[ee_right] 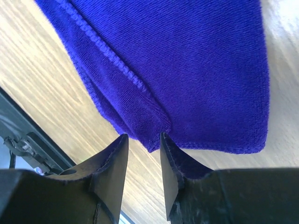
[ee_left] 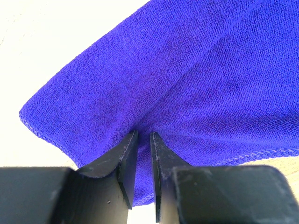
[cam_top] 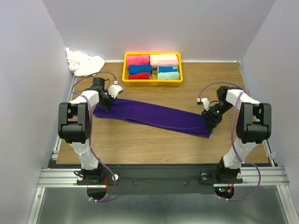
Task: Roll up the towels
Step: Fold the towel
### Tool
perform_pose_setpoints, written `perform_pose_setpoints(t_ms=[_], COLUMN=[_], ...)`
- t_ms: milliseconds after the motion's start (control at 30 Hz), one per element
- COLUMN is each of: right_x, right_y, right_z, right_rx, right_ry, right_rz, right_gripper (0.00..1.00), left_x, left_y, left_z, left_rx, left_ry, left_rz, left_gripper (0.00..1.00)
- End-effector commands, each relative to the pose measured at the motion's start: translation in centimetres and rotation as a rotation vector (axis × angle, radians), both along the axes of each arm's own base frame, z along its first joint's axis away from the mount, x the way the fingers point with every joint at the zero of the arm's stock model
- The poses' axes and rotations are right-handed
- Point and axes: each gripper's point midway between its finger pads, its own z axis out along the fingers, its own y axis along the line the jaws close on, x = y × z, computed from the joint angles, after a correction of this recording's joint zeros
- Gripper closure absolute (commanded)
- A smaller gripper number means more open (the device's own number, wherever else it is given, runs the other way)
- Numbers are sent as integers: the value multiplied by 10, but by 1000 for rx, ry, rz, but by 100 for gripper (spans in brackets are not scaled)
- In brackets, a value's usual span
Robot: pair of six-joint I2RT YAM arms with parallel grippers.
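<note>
A long purple towel (cam_top: 154, 116) lies folded in a narrow strip across the wooden table, running from the back left to the front right. My left gripper (cam_top: 106, 103) is at its left end. In the left wrist view the jaws (ee_left: 144, 133) are nearly together and pinch a fold of the towel (ee_left: 187, 70). My right gripper (cam_top: 209, 122) is at the towel's right end. In the right wrist view it (ee_right: 142, 136) is open, with the towel's folded corner (ee_right: 187, 56) just at the fingertips and bare wood showing between the fingers.
A yellow basket (cam_top: 125, 70) at the back centre holds several rolled towels in red, pink, blue and teal. A crumpled white towel (cam_top: 84, 61) lies at the back left corner. The table's front edge (ee_right: 28, 140) is well away from the right gripper.
</note>
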Motion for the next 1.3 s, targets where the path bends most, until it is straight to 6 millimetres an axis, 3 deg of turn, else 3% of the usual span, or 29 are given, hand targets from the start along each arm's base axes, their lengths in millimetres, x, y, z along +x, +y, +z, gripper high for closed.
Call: perform_pose_setpoints(t_ms=[0, 100, 267, 500, 700, 800, 833, 1133, 1267], right_x=[11, 14, 26, 28, 17, 18, 20, 88, 98], right_y=[1, 0, -2, -4, 1, -1, -1, -2, 0], right_z=[-4, -1, 3, -2, 1, 5, 7, 60, 87], right_rx=[-16, -20, -42, -50, -15, -20, -20, -16, -2], right_ry=[-35, -51, -93, -97, -70, -75, -83, -301, -385], right_rz=[-7, -14, -50, -48, -5, 10, 11, -11, 12], right_gripper=[61, 60, 50, 54, 78, 99, 99, 99, 99], left_x=[-10, -10, -10, -12, -11, -11, -11, -13, -12], left_y=[-1, -1, -1, -1, -1, -1, -1, 0, 3], left_z=[0, 1, 0, -1, -3, -4, -4, -8, -8], left_rx=[-12, -11, -15, -12, -12, -10, -10, -16, -22], left_ry=[22, 18, 19, 19, 20, 22, 23, 39, 42], left_rz=[0, -3, -1, -1, -1, -1, -1, 13, 24], left_gripper=[71, 71, 71, 71, 71, 71, 71, 71, 71])
